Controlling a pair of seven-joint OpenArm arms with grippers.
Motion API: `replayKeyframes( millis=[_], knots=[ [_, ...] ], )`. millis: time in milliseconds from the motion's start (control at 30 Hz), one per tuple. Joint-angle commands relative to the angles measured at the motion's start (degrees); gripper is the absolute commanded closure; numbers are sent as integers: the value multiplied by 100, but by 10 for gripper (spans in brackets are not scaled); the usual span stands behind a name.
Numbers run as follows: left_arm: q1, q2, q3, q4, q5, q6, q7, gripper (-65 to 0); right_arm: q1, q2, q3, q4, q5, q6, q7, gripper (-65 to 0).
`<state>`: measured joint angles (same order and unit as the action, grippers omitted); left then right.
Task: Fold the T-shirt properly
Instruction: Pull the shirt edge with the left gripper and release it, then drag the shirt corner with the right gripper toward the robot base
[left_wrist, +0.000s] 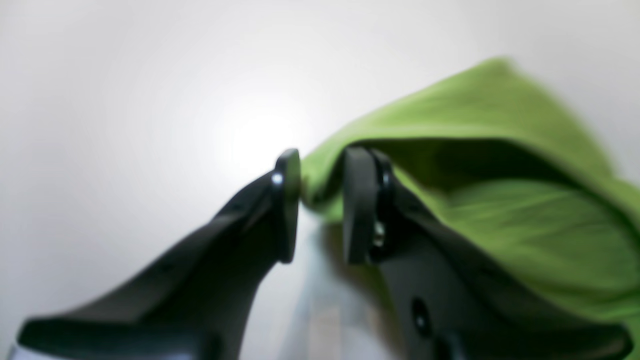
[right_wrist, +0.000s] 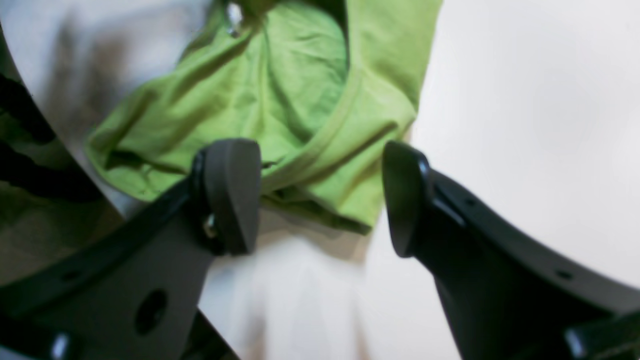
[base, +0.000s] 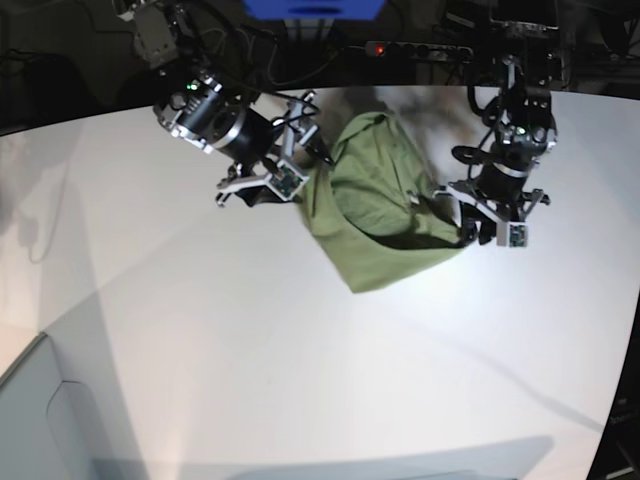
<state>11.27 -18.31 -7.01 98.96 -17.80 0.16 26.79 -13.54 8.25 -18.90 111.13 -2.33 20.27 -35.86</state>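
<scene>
Left gripper (left_wrist: 320, 205): jaws a little apart, edge of the soft olive-green T-shirt (base: 380, 215) between them, grip unclear. Right gripper (right_wrist: 322, 195): jaws wide, empty, just short of the hem. Shirt lies bunched on the white table (base: 250, 360) between both arms, long axis running toward the front edge; both equally near.

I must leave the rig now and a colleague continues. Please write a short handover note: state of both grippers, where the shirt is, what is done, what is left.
Left gripper: jaws a little apart, an edge of the plain olive-green, thin, wrinkly T-shirt between the pads; whether it is gripped, cannot tell.
Right gripper: open, holding nothing, at the shirt's neckline side.
T-shirt: on the white table, bunched in a rough, creased triangle between the two arms.
Done: some cloth is gathered over itself, but no neat fold shows.
Left: flatten it, then probably fold sleeves and body into a tidy rectangle.
</scene>
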Motion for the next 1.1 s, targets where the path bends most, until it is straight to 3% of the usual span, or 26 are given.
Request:
replayKeyframes(
  millis=[0,233,400,533,633,800,933,1067],
  knots=[
    [-50,-117,-42,52,-35,6,-177,-147,49,-12,4,91,79,-10,161,-364],
    [-32,-187,-517,-10,-44,-12,-160,-147,92,-29,4,109,79,-18,179,-364],
    [293,-152,-1106,8,-62,-12,-160,-147,154,-355,355,100,79,-18,179,-367],
    [645,24,-1845,-19,-519,-21,-125,-147,172,-750,795,91,79,-18,117,-363],
    [838,50,-2179,-54,-914,-21,-125,-148,128,-786,821,91,79,-18,117,-363],
    [1005,77,-2249,-54,-1310,-21,-125,-148,-286,-1032,848,109,88,-27,117,-371],
    [1005,402,-2231,-10,-1415,-21,-116,-148,-690,-1102,769,109,88,-27,161,-371],
    [970,587,-2223,-1,-1433,-21,-116,-148,-927,-1111,188,109,88,-27,179,-371]
  ],
)
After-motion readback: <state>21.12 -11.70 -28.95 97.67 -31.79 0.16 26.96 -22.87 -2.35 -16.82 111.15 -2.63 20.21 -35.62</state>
